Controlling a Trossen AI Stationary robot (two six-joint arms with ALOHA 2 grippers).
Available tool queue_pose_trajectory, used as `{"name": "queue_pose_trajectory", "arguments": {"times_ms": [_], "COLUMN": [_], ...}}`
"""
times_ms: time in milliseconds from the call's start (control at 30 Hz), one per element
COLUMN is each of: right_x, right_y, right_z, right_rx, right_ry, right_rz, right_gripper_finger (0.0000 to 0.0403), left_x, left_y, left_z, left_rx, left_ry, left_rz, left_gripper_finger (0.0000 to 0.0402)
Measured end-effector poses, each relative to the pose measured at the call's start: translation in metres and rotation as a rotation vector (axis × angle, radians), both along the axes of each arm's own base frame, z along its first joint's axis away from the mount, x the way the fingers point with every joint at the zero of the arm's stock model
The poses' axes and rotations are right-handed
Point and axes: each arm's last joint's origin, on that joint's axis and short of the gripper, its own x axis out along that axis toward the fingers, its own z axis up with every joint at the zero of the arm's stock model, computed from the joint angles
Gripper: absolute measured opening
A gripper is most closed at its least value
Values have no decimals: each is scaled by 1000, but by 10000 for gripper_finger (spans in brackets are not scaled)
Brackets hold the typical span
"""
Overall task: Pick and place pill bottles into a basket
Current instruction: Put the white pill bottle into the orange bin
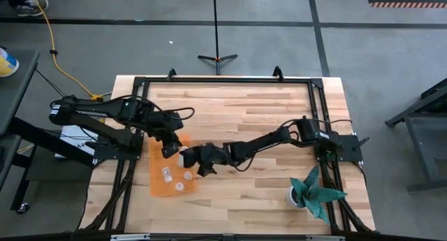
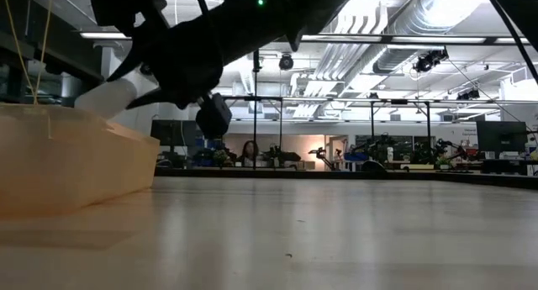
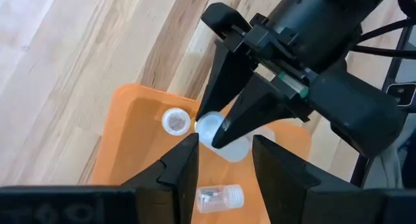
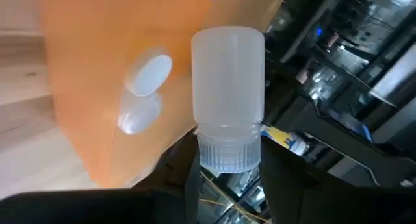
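The right gripper (image 1: 187, 158) reaches across the tabletop (image 1: 244, 115) from the right and pinches a pale pill bottle (image 4: 227, 97) by its ribbed cap end, holding it above the right-hand rim of the orange basket (image 1: 157, 185). The left gripper (image 1: 167, 149) hangs just beside it over the basket's far end, its fingers (image 3: 179, 169) spread and holding nothing. That closeness looks like the main worry: the two grippers are nearly touching, and a small drift by either arm could knock the bottle loose. The grip is only on the cap, so the bottle could swing or slip. It also sits near the rim, so a release here might tip it onto the tabletop. Two bottles (image 1: 167, 174) already lie inside, and a dropped one could bounce off them.
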Motion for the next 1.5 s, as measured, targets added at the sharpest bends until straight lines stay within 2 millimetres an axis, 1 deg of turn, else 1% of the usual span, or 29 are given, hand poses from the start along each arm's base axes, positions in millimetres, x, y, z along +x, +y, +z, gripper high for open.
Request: {"name": "queue_pose_trajectory", "arguments": {"times_ms": [133,233,433,633,800,900,1200,1500], "right_x": [0,-1,-5,-4,-5,-5,-7,-7], "right_y": [3,11,23,14,8,8,14,14], "right_z": [2,4,-1,-2,-6,-6,-6,-6], "right_rx": [-18,-20,-41,-57,-79,-78,-78,-70], "right_ry": [-21,-32,21,23,68,68,70,64], "right_rz": [13,31,35,-23,-69,-73,-60,-87], "right_gripper_finger": [115,115,115,115,118,127,127,170], "left_x": [0,0,0,1,1,1,1,1], "left_y": [0,0,0,0,0,0,0,1], "left_z": [0,0,0,1,0,0,0,0], "left_rx": [0,1,-3,-1,10,11,11,12], "left_ry": [0,0,0,-11,-12,-10,-9,-9], "left_rz": [0,0,6,9,15,15,16,17], "left_gripper_finger": [177,177,177,177,177,177,177,177]}}
